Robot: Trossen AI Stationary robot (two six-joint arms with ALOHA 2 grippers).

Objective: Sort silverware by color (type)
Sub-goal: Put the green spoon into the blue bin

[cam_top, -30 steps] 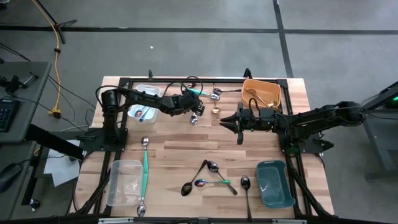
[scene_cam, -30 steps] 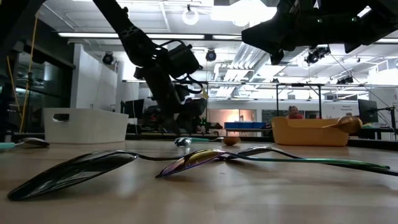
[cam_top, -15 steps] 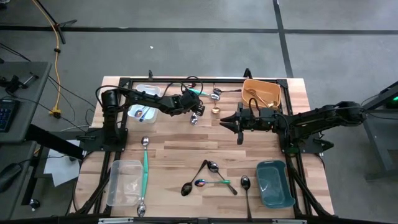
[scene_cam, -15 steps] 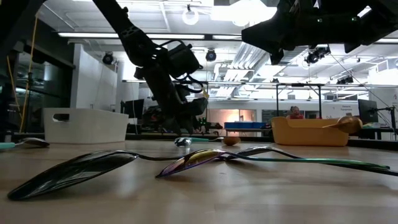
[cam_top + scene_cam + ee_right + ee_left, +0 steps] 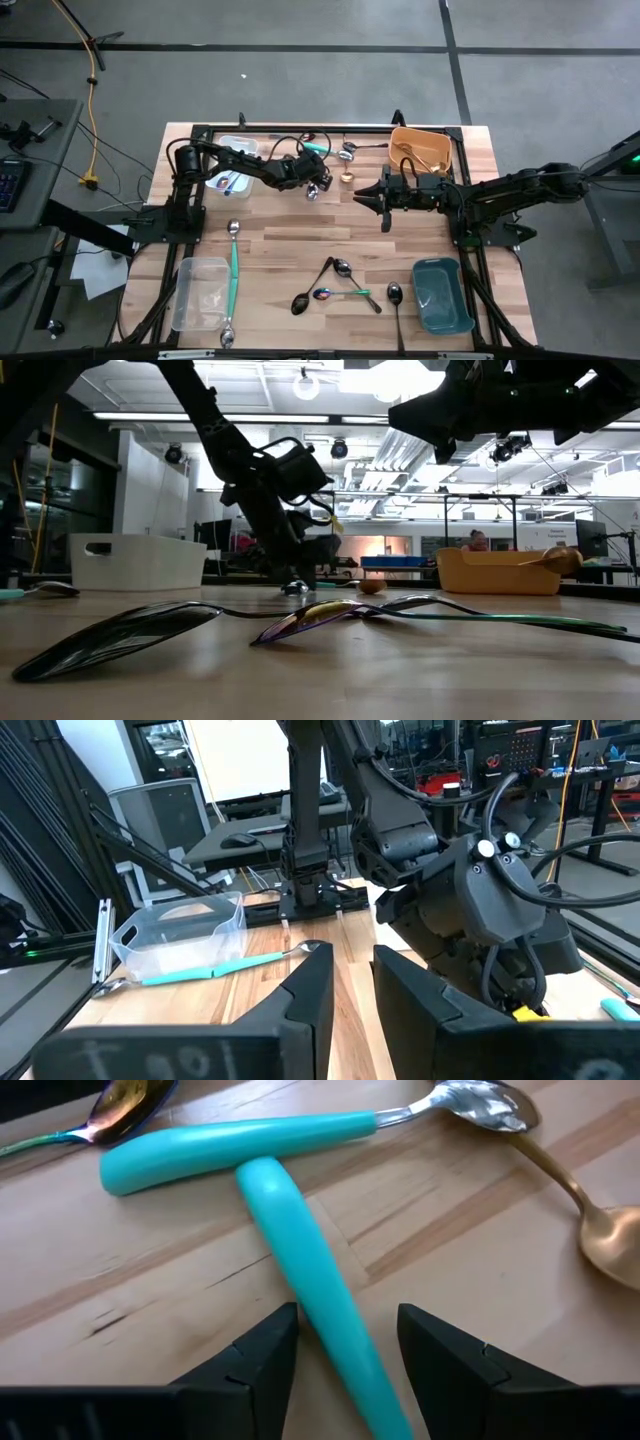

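- The left gripper (image 5: 345, 1350) is spread wide, straddling a teal-handled spoon (image 5: 310, 1285) lying on the counter (image 5: 150, 1310), unclenched.
- The right gripper (image 5: 385, 198) hovers mid-counter, fingers narrowly parted, grasping nothing.

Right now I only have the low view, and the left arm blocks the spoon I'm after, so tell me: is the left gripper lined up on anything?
Observer: Yes. The left gripper is open, with a teal handle lying on the table between its fingers.
Operator: Anything crowding that handle?
Observer: A second teal-handled spoon lies crosswise at the handle's far end.
Operator: Is the right arm carrying something?
Observer: No. The right gripper is empty, with its fingers slightly apart.
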